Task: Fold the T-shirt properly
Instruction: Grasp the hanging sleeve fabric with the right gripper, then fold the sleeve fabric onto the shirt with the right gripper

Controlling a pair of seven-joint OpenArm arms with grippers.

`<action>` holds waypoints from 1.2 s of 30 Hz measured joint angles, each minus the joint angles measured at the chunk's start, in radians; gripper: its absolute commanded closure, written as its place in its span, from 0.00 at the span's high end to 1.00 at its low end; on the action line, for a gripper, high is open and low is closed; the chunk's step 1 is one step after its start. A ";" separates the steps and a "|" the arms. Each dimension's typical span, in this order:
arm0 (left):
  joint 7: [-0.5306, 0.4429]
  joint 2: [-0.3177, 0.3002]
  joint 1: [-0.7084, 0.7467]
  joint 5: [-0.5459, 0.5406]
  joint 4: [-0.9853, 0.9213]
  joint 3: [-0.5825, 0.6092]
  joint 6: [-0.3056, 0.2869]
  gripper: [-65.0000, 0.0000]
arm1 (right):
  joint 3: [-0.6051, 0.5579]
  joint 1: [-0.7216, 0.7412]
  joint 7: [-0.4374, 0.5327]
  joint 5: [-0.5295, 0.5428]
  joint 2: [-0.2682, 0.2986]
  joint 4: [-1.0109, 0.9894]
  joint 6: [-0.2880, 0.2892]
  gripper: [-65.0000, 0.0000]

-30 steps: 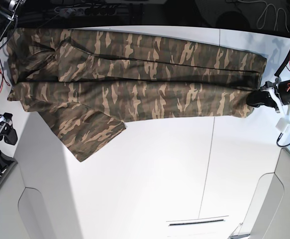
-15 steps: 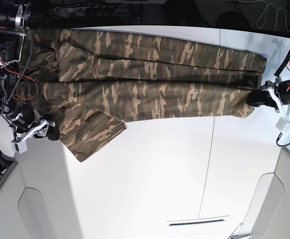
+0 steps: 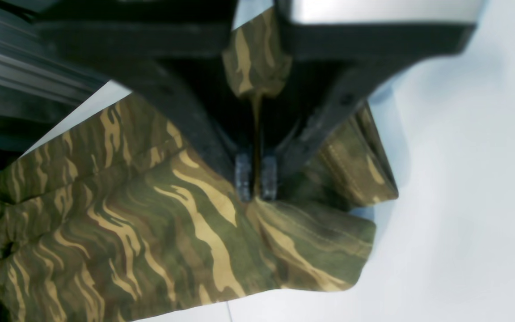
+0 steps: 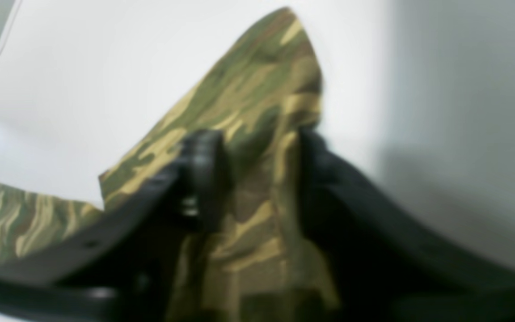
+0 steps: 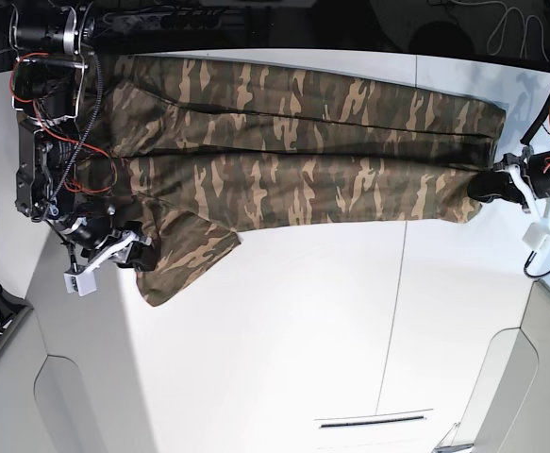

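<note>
The camouflage T-shirt (image 5: 303,151) lies stretched sideways across the far half of the white table (image 5: 303,330). One sleeve (image 5: 185,255) sticks out toward the front at the left. My left gripper (image 5: 487,189) is at the shirt's right end. In the left wrist view it (image 3: 256,179) is shut on a fold of the T-shirt (image 3: 150,232) near the hem corner. My right gripper (image 5: 142,255) is at the sleeve's left edge. In the right wrist view it (image 4: 257,179) stands open, with sleeve cloth (image 4: 257,103) between the two fingers (image 4: 204,179).
Dark gear and cables line the table's far edge (image 5: 190,19). A seam (image 5: 397,311) runs down the table. A narrow slot (image 5: 374,420) is near the front. Grey panels stand at the front left (image 5: 67,406) and front right (image 5: 520,377).
My right arm has swung in from the left edge and across the shirt's left end to the sleeve. The left arm and the shirt's right end have not moved.
</note>
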 measured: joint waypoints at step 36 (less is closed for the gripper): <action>0.119 -0.080 0.000 -0.104 0.002 0.000 0.000 0.00 | 0.359 -0.649 -0.487 0.485 0.053 0.986 0.040 0.00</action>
